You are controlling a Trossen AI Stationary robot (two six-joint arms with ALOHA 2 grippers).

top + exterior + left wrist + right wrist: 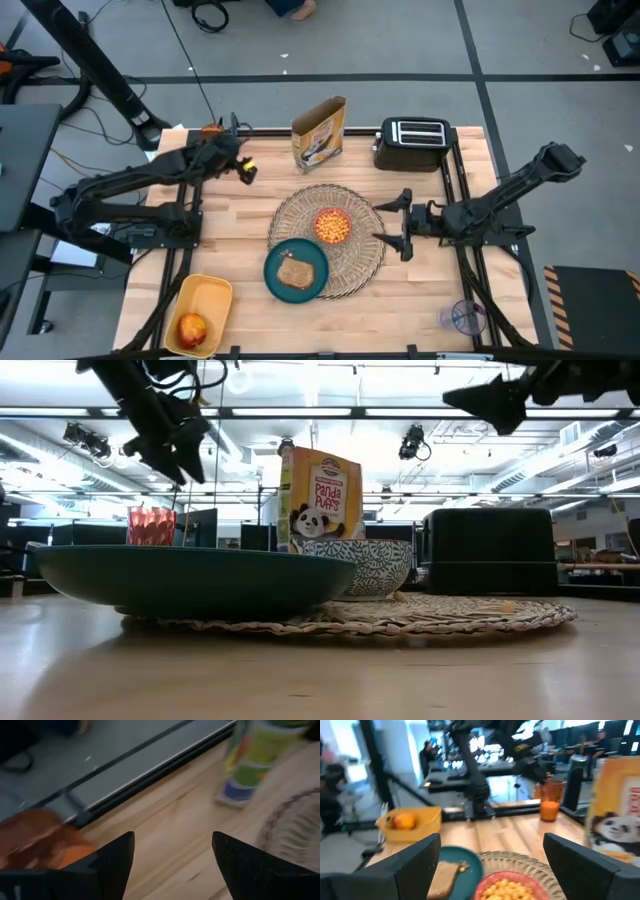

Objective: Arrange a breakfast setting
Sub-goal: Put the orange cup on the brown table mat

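Observation:
The round woven straw placemat (pixel 352 262) lies at the table's middle. On it stand a bowl (pixel 333 227) full of cereal balls and, at its near left edge, the teal plate (pixel 276 283) with the toast slice (pixel 296 272). The orange cup (pixel 212 130) stands at the far left; it also shows in the left wrist view (pixel 35 840). The red apple (pixel 192 328) lies in a yellow container (pixel 207 293) at the near left. The spoon is out of view. My left gripper (pixel 243 168) hovers open near the cup, in the air. My right gripper (pixel 385 222) is open and empty just right of the bowl.
A Panda Puffs cereal box (pixel 320 133) and a black toaster (pixel 412 143) stand along the far edge. A clear cup (pixel 465 318) sits at the table's near right corner. Bare wood shows to the right of the placemat and between the cup and the box.

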